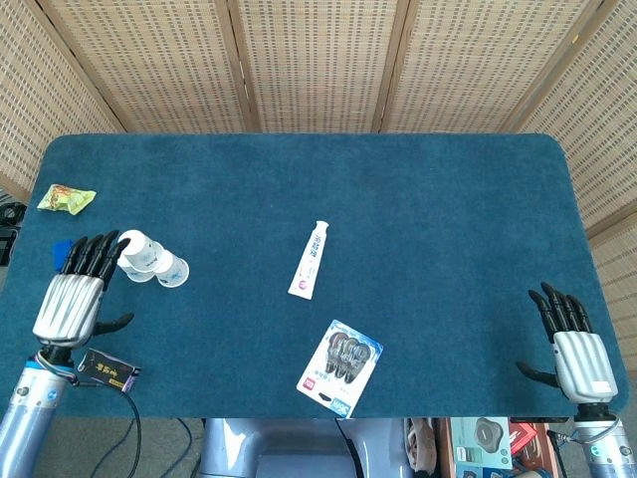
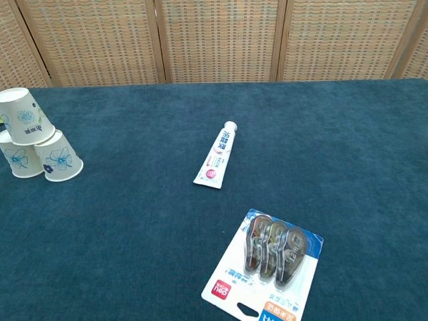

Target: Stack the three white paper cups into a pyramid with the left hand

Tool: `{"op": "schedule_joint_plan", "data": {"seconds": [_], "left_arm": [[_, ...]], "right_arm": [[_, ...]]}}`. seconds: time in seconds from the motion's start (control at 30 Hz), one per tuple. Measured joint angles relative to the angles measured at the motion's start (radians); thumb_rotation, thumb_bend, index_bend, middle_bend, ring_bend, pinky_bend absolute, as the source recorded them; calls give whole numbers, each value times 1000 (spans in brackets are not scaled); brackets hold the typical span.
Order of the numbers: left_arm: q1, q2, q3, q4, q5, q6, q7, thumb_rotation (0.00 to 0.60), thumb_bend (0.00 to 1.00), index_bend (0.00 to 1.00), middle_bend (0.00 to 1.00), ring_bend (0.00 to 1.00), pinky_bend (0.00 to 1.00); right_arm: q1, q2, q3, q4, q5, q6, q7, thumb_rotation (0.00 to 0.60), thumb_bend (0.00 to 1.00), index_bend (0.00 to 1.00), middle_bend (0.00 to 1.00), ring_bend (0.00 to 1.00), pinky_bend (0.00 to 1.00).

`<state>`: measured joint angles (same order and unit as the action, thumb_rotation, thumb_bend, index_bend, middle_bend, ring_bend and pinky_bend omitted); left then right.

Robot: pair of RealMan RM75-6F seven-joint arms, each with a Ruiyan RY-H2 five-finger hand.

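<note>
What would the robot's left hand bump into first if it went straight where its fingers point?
Probably the paper cup pyramid: the left hand lies open with fingertips pointing up-table, nearly at the cups. Height is unclear, so it might pass just beside them.

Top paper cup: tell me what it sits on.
The top paper cup rests upside down on two more upturned cups, side by side on the blue cloth. Their insides cannot be seen.

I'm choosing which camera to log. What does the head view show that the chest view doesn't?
Only the head view shows both hands, left and right, each open, plus a snack packet and a black packet. Only the chest view shows the flower prints on the cups. Both show the stacked cups, the toothpaste and the correction tape pack.
</note>
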<state>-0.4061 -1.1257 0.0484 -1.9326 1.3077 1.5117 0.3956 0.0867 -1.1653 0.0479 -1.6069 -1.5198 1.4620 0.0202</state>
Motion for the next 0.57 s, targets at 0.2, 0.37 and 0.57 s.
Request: {"op": "schedule_joint_plan", "data": {"seconds": [0.2, 0.37, 0.57], "left_arm": [[115, -198, 58, 167, 86, 93, 91, 600, 155, 0, 0, 0, 0], [183, -265, 72, 241, 131, 131, 152, 600, 149, 0, 0, 0, 0], [214, -270, 63, 256, 147, 129, 166, 600, 149, 0, 0, 0, 0]], "right_arm": [[3, -8, -6, 9, -18, 1, -15, 600, 0, 0, 0, 0, 0], [4, -13, -6, 18, -22, 7, -37, 600, 0, 0, 0, 0, 0], [4, -19, -9, 22, -25, 6, -50, 600, 0, 0, 0, 0, 0]]}}
